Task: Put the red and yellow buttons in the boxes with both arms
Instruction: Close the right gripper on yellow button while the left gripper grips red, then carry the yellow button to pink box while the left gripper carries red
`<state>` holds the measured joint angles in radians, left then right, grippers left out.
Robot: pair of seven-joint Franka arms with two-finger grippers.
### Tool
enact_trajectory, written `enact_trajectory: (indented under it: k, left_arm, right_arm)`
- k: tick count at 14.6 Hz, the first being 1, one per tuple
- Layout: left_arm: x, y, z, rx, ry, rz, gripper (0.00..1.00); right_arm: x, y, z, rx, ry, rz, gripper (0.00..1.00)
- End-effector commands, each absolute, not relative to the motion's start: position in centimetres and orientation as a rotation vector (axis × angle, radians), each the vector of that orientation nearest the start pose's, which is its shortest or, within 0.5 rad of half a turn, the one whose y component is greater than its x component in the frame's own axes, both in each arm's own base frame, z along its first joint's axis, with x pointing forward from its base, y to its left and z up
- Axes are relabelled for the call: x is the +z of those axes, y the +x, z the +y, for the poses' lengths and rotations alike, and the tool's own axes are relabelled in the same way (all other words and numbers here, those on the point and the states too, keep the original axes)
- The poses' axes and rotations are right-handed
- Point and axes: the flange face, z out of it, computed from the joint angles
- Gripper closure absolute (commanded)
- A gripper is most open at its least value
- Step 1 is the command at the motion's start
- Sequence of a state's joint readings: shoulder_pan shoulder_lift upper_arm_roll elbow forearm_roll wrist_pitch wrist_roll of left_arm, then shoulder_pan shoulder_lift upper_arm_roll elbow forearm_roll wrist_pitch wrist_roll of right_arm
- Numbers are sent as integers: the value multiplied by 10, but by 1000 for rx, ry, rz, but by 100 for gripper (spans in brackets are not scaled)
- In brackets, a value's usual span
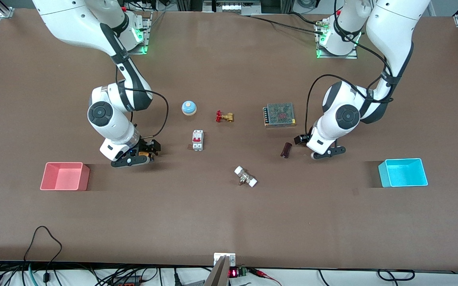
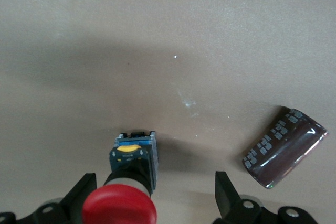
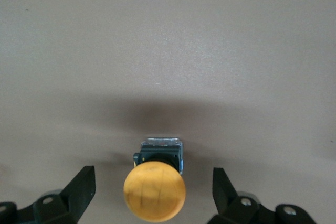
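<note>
We see the right arm's end effector (image 1: 143,155) low over the worktop (image 1: 229,222) in the left-centre of the front view, just above and to the right of the pink-red box (image 1: 65,176). Its fingers (image 3: 81,184) are spread wide in the right wrist view, and the yellow button (image 3: 155,191) stands between them, touched by neither (its orange-yellow cap faces the camera, the body sits on the worktop).

The left arm's end effector (image 1: 324,153) is down at the right-centre of the front view, up and to the left of the cyan box (image 1: 403,172). Its fingers (image 2: 227,195) also stand apart in the left wrist view, with the red button (image 2: 121,211) between them, close to one finger; whether it touches we cannot tell. A dark brown cylinder (image 2: 286,148) lies tilted on the worktop just beside that end effector.

Both boxes are empty, near the frame's left and right edges.
</note>
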<state>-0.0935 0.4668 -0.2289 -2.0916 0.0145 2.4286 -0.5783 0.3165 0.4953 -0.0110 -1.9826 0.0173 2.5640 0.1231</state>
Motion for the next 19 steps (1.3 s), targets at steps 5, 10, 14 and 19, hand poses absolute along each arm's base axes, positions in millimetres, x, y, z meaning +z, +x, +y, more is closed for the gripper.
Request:
enact_trajectory:
  k: [5, 10, 14, 19]
  left_arm:
    - [192, 543, -173, 190, -3113, -369, 15]
    - [192, 543, -174, 192, -3113, -365, 63]
    - [207, 544, -172, 205, -3098, -357, 84]
    - [261, 560, -152, 279, -3033, -276, 84]
  right_arm:
    - [222, 591, 186, -144, -3104, -270, 62]
    - [242, 598, 186, -165, -3099, -285, 71]
    - [324, 622, 144, -53, -3114, -301, 71]
    - [406, 649, 62, -12, -3119, -270, 71]
